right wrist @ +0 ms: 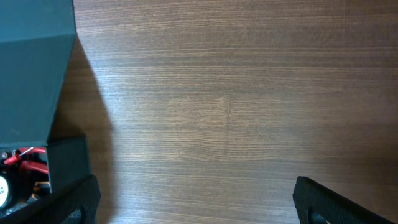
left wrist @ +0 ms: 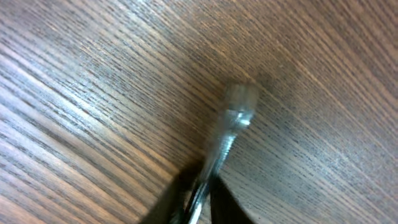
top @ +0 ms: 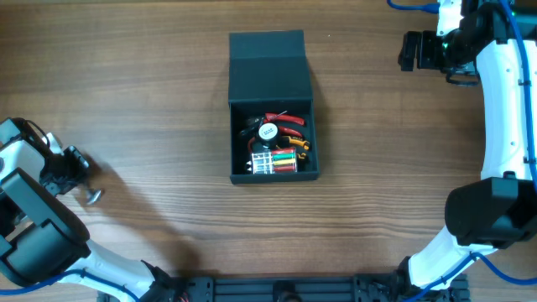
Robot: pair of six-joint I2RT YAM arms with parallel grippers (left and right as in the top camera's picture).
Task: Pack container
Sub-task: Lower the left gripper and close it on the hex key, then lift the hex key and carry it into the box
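The left pincer is clamping a silvery metal rod over the surface. The right pincer is hovering with its fingers wide apart near the open container.

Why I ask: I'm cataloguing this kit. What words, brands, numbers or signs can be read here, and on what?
None can be read in any view.
Round white item in the container: dark mark, too small to read.
Coloured bit rack: any print too small.
Metal tool: blurred, no marking legible.
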